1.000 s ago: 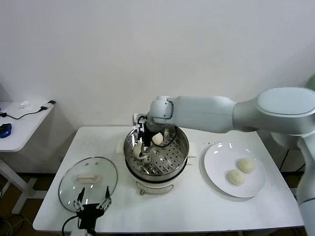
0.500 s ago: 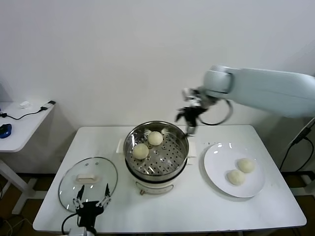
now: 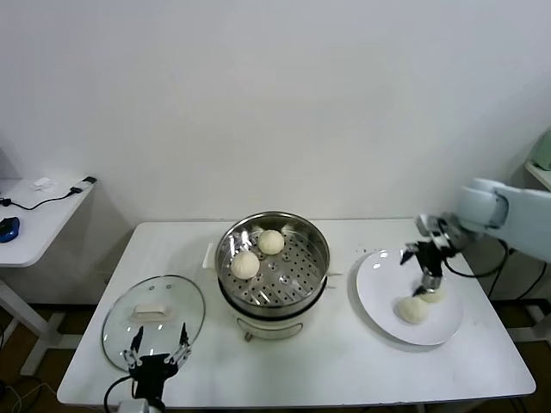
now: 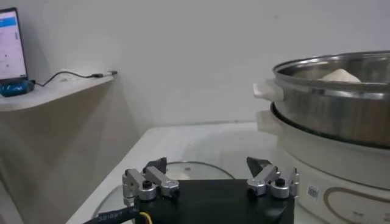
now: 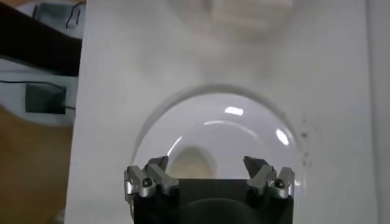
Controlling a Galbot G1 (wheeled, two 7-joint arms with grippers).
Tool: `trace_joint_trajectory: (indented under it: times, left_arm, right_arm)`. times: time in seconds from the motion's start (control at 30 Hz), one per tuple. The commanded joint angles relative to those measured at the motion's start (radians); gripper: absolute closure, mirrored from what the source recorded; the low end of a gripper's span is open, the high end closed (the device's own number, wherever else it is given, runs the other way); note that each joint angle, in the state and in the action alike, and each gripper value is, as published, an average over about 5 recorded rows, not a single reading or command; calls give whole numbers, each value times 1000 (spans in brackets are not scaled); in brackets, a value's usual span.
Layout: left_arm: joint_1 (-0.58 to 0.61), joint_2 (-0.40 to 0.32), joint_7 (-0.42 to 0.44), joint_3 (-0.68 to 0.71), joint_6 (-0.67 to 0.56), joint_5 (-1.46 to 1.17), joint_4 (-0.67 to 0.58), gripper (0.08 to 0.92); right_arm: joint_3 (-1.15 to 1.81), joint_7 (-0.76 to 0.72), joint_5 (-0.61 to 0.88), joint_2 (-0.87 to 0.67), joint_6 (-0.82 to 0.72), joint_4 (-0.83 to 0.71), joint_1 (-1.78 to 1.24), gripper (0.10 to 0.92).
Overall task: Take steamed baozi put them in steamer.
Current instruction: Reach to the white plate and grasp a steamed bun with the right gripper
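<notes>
Right end effector (image 3: 428, 274): jaws spread wide, empty, poised over the white plate (image 3: 379, 301) directly above the two baozi left there. Left end effector (image 3: 157, 361): jaws equally wide, empty, parked at the near table edge by the glass lid (image 3: 155, 314).

Baozi on plate, two: nearer bun (image 3: 411, 310) fully visible; farther bun (image 3: 435, 295) partly hidden under the right end effector. They sit close together, possibly touching.

Baozi in steamer, two: one (image 3: 244, 264) toward the robot's left, one (image 3: 272, 242) at the back, both on the perforated tray.

Handling, judged: light, soft, smooth-skinned dough; likely to dent or tear under a hard pinch, perhaps slightly tacky. Best taken across the widest part of the dome, gently, from straight above.

Steamer (image 3: 314, 275): raised steel rim, so a carried bun must clear it before lowering. Front and right of the tray lie bare, with room for two more.

Table (image 3: 344, 361): open surface between steamer and plate; plate sits toward the right edge. Neighbouring bun crowds one side of either pick; a finger could nudge it.
</notes>
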Motion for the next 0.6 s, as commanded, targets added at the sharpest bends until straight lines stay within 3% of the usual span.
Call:
trace_joint_trajectory:
  times: [0.03, 0.6]
  left_arm:
    - [2, 0, 0, -4, -6, 3, 9, 177]
    - [-2, 5, 1, -5, -22, 3, 20, 177]
  right_arm:
    - [186, 18, -122, -73, -7, -86, -297, 203]
    - [322, 76, -119, 35, -30, -182, -429, 203]
